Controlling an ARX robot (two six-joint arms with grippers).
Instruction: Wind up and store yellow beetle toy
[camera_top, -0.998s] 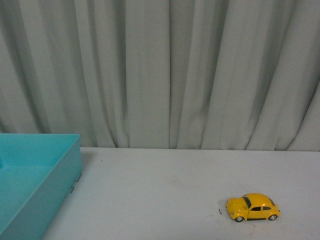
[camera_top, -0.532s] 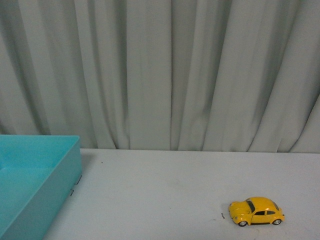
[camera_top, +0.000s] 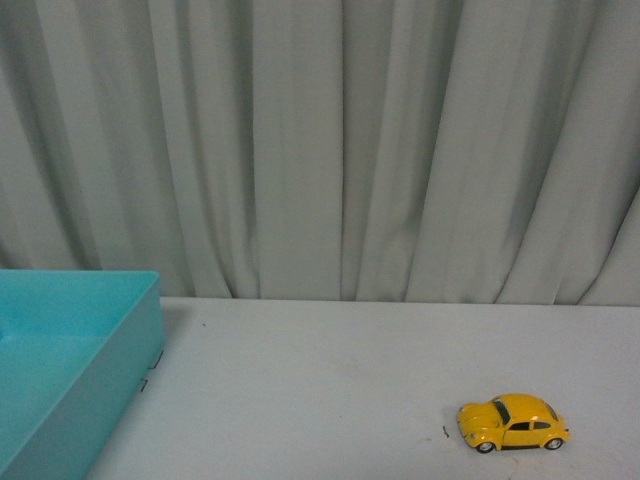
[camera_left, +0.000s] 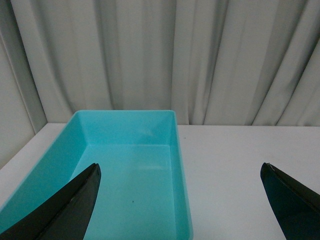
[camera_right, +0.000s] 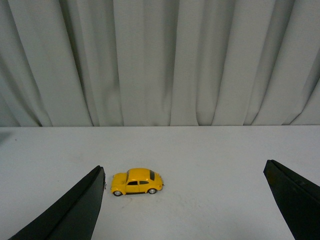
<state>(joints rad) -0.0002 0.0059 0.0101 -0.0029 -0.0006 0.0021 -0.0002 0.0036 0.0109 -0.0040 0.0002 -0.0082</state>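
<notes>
- far left, front view: we note a teal bin (camera_top: 110, 370), open at the top, standing on the white table (camera_top: 320, 380). only part of it is in frame. two small dark marks show on the table at the foot of its outer wall.
- left wrist view: the same teal bin (camera_left: 182, 200) lies ahead of the left gripper (camera_left: 180, 167); we see nothing in the part of its floor that is visible.
- left gripper: its two dark fingers (camera_left: 70, 210) stand wide apart with nothing between them. they hang above the table and the bin, touching neither.
- behind everything, a pale pleated curtain (camera_top: 320, 150) runs the full width of the table's far edge.
- centre of the table: bare white surface, a few faint scuffs.
- right of centre, near the front edge: the yellow beetle toy (camera_top: 512, 423) sits on its wheels, side-on to us, nose toward the bin and well apart from it. a tiny dark mark (camera_top: 443, 432) lies just off its nose.
- right wrist view: the yellow beetle toy (camera_right: 137, 181) rests on the table ahead of the right gripper (camera_right: 183, 166), nearer one finger than the other, touching neither.
- right gripper: jaws spread wide, empty.
- neither arm shows in the front view.
</notes>
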